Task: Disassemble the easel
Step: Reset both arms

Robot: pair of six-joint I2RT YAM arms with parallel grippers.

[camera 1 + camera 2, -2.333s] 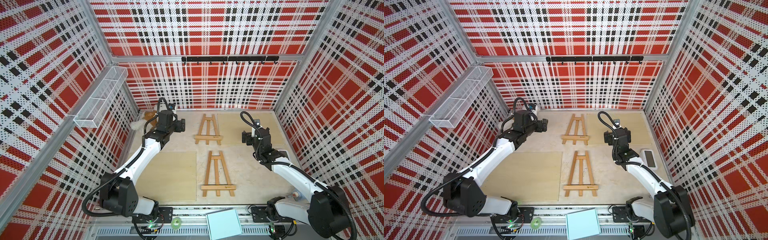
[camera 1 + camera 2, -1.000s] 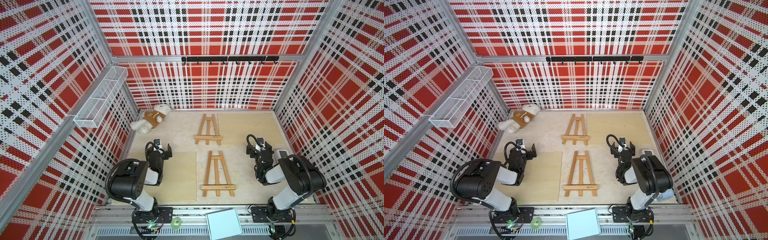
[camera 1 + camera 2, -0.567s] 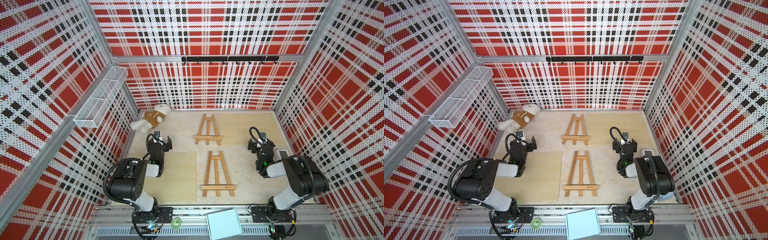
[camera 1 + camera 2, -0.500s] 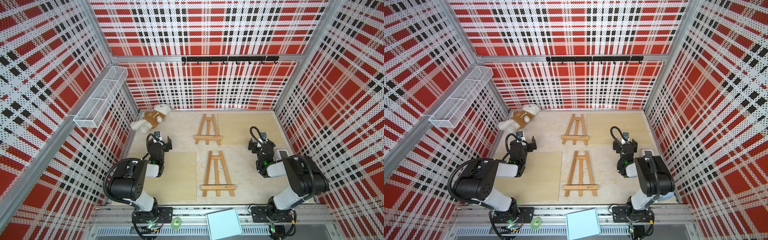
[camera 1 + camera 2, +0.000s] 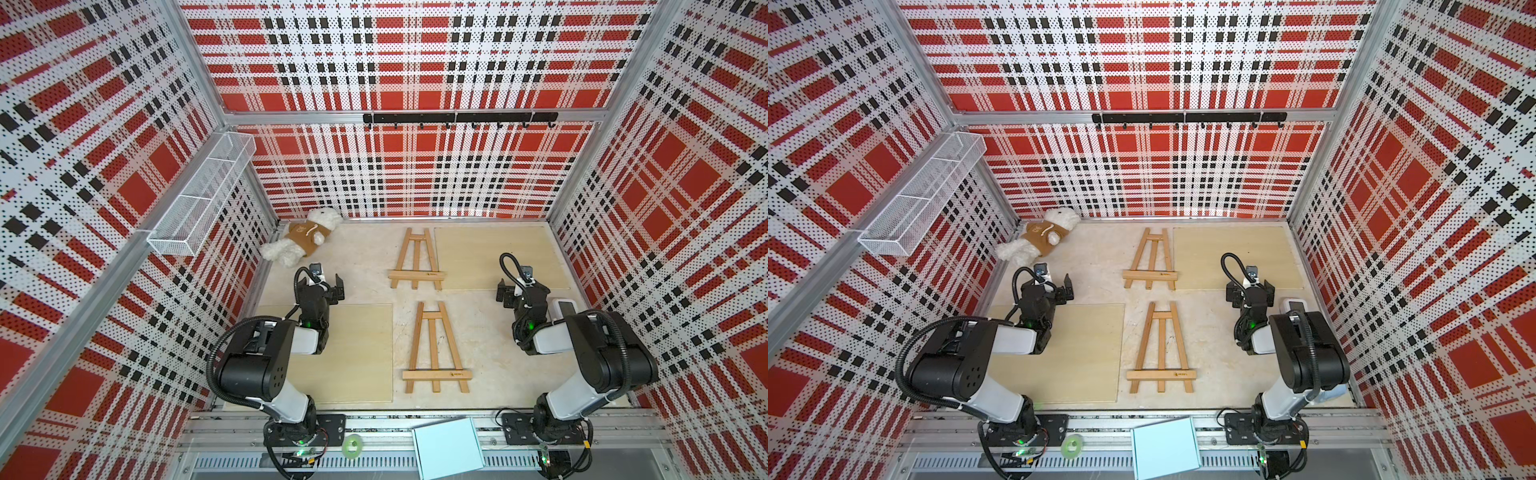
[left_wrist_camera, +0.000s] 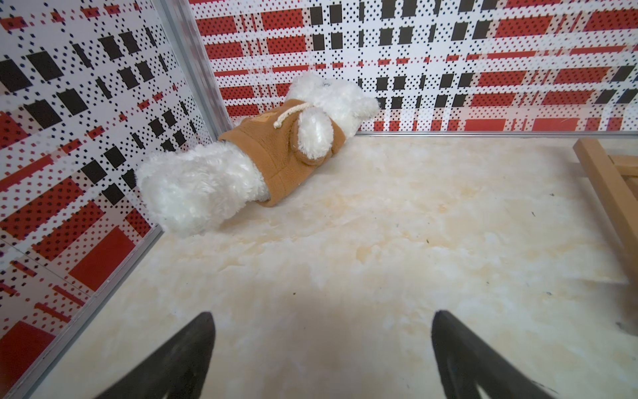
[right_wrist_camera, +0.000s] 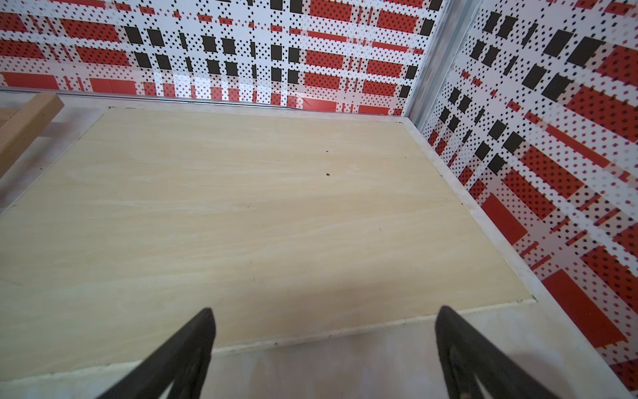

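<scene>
Marbled tabletop (image 5: 361, 266): far easel (image 5: 417, 275) and near easel (image 5: 437, 375) lie flat midway between left gripper (image 6: 322, 314) and right gripper (image 7: 324, 311), long axes pointing toward the back wall (image 5: 415, 178); both grippers gape wide, holding nothing.

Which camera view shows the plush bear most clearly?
The left wrist view: the plush bear lies close and sharp. Both top views show it small and distant; the right wrist view misses it.
</scene>
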